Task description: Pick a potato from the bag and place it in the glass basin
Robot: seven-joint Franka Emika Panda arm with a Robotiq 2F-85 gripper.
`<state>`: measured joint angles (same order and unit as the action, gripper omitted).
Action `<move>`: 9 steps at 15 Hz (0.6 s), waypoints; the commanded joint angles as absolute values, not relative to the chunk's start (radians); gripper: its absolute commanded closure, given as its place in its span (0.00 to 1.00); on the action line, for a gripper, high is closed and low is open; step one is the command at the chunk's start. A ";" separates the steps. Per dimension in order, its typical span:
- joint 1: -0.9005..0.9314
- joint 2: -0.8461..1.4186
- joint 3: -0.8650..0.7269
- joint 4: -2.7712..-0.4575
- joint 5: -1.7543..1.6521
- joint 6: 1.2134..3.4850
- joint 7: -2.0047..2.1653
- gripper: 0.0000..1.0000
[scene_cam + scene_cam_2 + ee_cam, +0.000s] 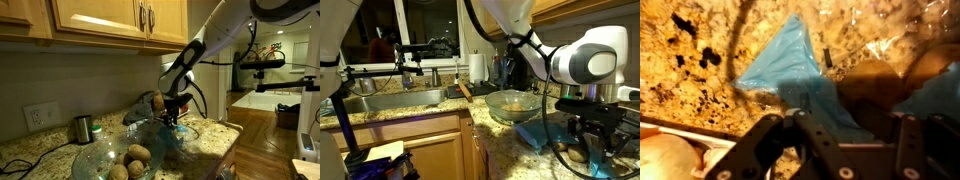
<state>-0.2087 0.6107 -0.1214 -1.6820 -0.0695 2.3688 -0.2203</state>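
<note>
Potatoes [138,153], brown and rounded, are seen lying in the wide, shallow clear glass basin [90,150] at the lower centre of an exterior view; their number is hard to make out through the glass. The black gripper [172,121] hangs just right of the basin. In the wrist view the crinkled light-blue plastic bag [790,65] is spread across the upper centre, while the dark fingers [775,140] are blurred and cut off at the bottom edge, so the pincer's width cannot be told, nor whether anything is held
</note>
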 commanded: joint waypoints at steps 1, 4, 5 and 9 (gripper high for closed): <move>-0.203 0.609 -0.112 -1.677 -0.081 2.350 -0.215 0.18; -0.195 0.602 -0.107 -1.684 -0.086 2.351 -0.216 0.01; -0.191 0.602 -0.104 -1.685 -0.086 2.352 -0.216 0.00; -0.181 0.605 -0.098 -1.686 -0.090 2.346 -0.218 0.00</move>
